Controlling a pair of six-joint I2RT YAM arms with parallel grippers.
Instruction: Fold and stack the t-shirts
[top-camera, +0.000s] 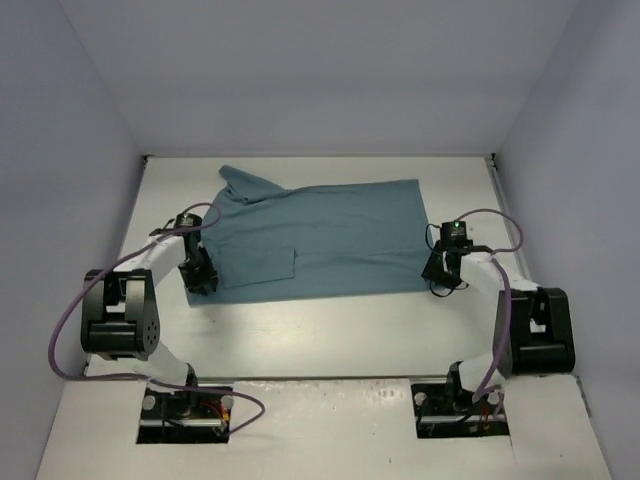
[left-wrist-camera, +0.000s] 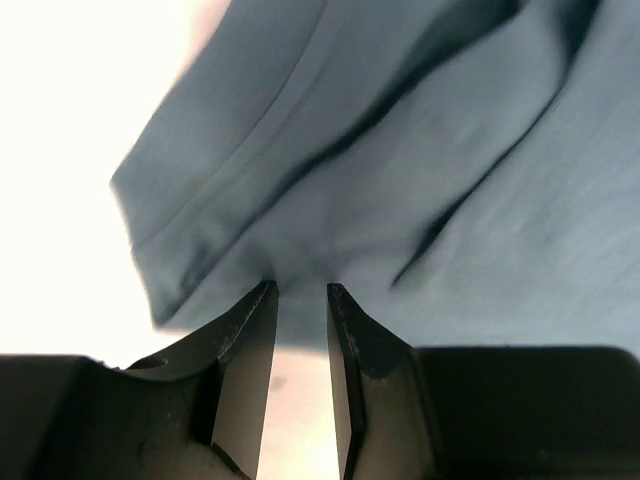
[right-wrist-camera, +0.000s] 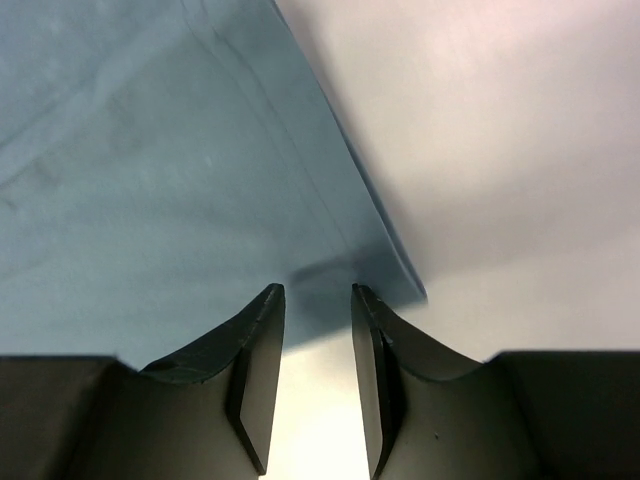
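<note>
A teal t-shirt (top-camera: 320, 235) lies flat on the white table, partly folded, with a sleeve flap (top-camera: 248, 187) sticking out at the back left. My left gripper (top-camera: 200, 275) is at the shirt's near left corner, jaws a little apart. In the left wrist view (left-wrist-camera: 300, 288) its tips touch rumpled cloth (left-wrist-camera: 450, 200), with bare table showing between the fingers. My right gripper (top-camera: 437, 272) is at the near right corner. In the right wrist view (right-wrist-camera: 317, 290) its jaws are also a little apart, tips just over the flat hemmed corner (right-wrist-camera: 150, 180).
The white table (top-camera: 330, 330) is boxed in by pale walls at the left, back and right. Both arm bases stand at the near edge. Purple cables loop beside each arm.
</note>
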